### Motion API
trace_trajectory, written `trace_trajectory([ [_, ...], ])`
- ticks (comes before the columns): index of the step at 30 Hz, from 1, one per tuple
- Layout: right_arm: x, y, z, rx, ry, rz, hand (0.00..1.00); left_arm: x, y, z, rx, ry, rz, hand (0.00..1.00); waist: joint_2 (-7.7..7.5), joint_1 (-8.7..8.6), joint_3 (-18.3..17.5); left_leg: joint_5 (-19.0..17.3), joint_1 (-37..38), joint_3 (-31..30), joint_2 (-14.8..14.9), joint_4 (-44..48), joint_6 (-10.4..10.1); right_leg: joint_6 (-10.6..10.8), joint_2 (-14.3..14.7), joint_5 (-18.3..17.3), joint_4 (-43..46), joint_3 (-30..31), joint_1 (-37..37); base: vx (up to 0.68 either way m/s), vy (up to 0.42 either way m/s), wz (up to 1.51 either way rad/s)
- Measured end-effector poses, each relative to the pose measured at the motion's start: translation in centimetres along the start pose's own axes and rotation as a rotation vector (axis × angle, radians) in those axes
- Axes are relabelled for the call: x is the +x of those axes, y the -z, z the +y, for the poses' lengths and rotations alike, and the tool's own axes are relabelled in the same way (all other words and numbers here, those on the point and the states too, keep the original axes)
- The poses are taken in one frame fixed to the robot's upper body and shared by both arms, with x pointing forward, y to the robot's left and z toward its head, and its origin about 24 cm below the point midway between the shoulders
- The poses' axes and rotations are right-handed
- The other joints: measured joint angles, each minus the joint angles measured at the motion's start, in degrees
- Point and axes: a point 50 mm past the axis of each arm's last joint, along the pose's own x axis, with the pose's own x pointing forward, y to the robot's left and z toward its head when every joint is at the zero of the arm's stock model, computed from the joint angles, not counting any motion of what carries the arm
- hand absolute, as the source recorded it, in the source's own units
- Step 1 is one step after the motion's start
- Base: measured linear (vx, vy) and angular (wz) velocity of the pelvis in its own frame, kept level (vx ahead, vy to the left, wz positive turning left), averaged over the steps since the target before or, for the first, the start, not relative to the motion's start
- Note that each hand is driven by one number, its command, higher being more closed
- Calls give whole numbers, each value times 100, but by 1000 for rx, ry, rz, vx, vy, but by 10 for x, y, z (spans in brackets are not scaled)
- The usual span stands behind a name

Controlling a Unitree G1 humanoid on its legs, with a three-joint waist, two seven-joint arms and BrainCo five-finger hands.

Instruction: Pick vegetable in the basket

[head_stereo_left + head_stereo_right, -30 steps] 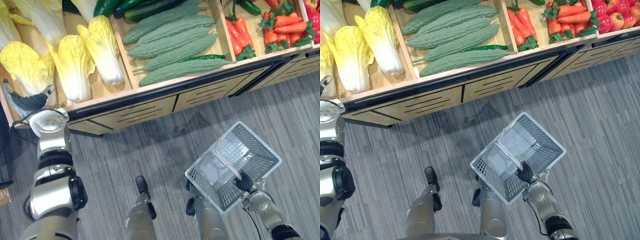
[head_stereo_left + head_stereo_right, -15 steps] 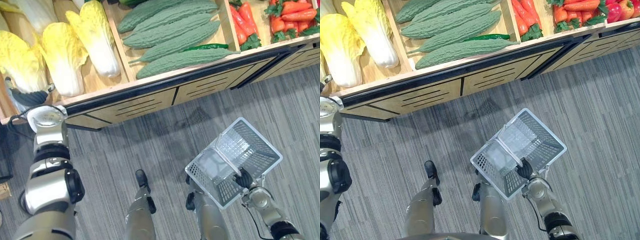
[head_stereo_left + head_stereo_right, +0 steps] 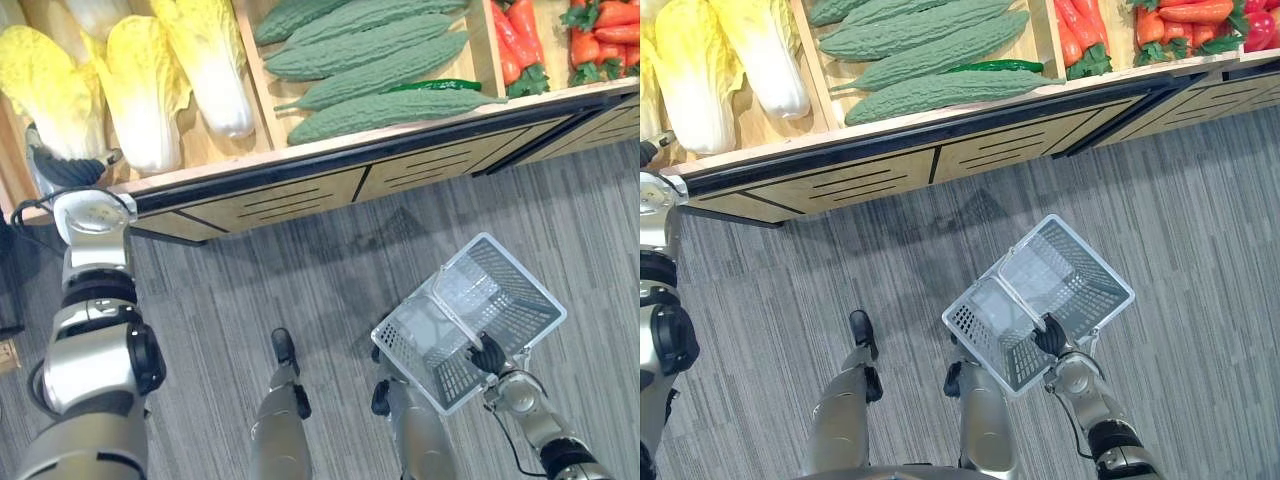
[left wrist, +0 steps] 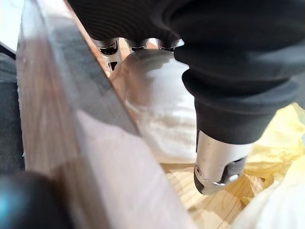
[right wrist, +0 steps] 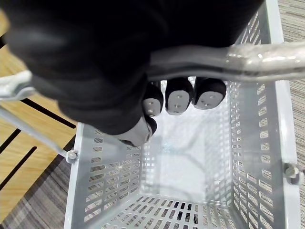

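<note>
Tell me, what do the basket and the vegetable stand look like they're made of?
The basket looks like moulded grey plastic, matte, its walls a grid of small slots. The stand looks like pale wood or wood-look veneer: grain lines show, with a dark strip along the front edge.

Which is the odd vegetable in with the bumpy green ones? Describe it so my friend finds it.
On the wooden shelf, find the compartment of pale green bumpy gourds, between the cabbages and the carrots. Near its front edge lies a slim vegetable: it is smooth, glossy, dark green.
</note>
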Motion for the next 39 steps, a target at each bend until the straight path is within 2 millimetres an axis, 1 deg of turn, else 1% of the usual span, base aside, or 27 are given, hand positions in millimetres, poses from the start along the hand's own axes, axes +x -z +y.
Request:
trace_trajectory([
  [2, 0, 1, 0, 1, -1, 4, 100, 1, -7, -3, 30, 26, -31, 100, 0, -1, 0, 13, -31, -61, -14, 2, 18, 15, -17, 10, 0, 1, 0, 0, 26, 11],
  [4, 0, 1, 0, 0, -1, 3, 100, 0, -9, -6, 55, 51, -48, 100, -4, 7, 2, 22, -36, -76, -31, 1, 29, 42, -38, 29, 0, 18, 5, -3, 29, 7],
  [8, 0, 0, 1, 3, -2, 0, 100, -1, -9, -9, 76, 75, -56, 100, -42, 4, 24, 28, -31, -67, -40, 3, 35, 46, -46, 31, 0, 51, 5, 0, 0, 0],
  [14, 0, 0, 1, 5, -1, 1, 100, -2, -6, -8, 76, 71, -48, 100, -49, -7, 49, 28, 39, 55, -31, 7, 34, 78, -37, 55, 0, 202, -3, -3, 6, -9],
  [16, 0, 0, 1, 5, -1, 1, 100, -3, -4, -7, 68, 66, -50, 100, -50, -23, 49, 28, 65, 84, -33, 5, 34, 91, -37, 63, 1, 265, 1, -3, 5, -7],
  [19, 0, -1, 3, 14, -3, 2, 100, -8, -1, -13, 22, 50, -29, 100, -50, -77, 49, 29, 105, 81, -32, 21, 35, 91, -38, 63, 0, 274, 51, 0, 0, 0],
  [23, -1, 4, 7, 25, -12, 24, 100, -16, -12, -22, -36, 20, -63, 100, -55, -70, 51, 29, 187, 53, -33, 25, 35, 93, -44, 62, 0, 249, 159, -1, 2, 3],
  [25, -2, 6, 7, 30, -12, 38, 100, -25, -22, -27, -76, 11, -129, 100, -54, -71, 51, 29, 192, -16, -34, 59, 36, 94, -52, 61, 0, 180, 222, 1, 3, 12],
  [26, -2, 7, 7, 30, -13, 40, 100, -28, -25, -28, -87, 12, -146, 100, -53, -72, 50, 31, 190, -52, -34, 67, 38, 95, -53, 60, 0, 151, 243, 4, 1, 18],
  [28, -3, 11, 9, 31, -20, 58, 100, -40, -32, -34, -113, 26, -214, 100, -52, -51, 50, 36, 224, -151, -32, 92, 43, 96, -57, 58, -1, 67, 347, 5, 3, 20],
  [29, -3, 11, 9, 30, -21, 61, 100, -43, -32, -36, -114, 32, -230, 100, -51, -45, 50, 38, 245, -171, -36, 92, 46, 97, -62, 57, -1, 51, 379, 9, 8, 17],
  [31, -4, 14, 11, 31, -27, 75, 100, -56, -36, -42, -150, 48, -269, 100, -45, -1, 46, 48, 310, -243, -69, 91, 59, 113, -95, 41, -1, -21, 497, 9, 11, 17],
  [33, -5, 16, 12, 32, -29, 85, 100, -68, -41, -46, -184, 68, -314, 100, -46, 84, 45, 53, 352, -251, -106, 75, 66, 117, -132, 37, -1, -35, 541, 1, 20, 10],
  [37, -7, 21, 12, 31, -29, 103, 100, -94, -46, -48, -267, 95, -384, 100, 3, 93, -31, 81, 490, -282, -216, -23, 92, 152, -227, 11, -1, -72, 674, 8, 30, 10],
  [38, -10, 23, 15, 30, -36, 111, 100, -103, -47, -49, -300, 98, -400, 100, 16, 85, -112, 75, 516, -294, -236, -25, 85, 165, -250, 0, -1, -87, 710, 11, 24, 6],
  [39, -10, 24, 16, 30, -38, 114, 100, -104, -47, -50, -308, 99, -402, 100, 18, 83, -141, 74, 517, -293, -238, -26, 84, 165, -252, 0, -1, -86, 710, 20, 25, 4],
])
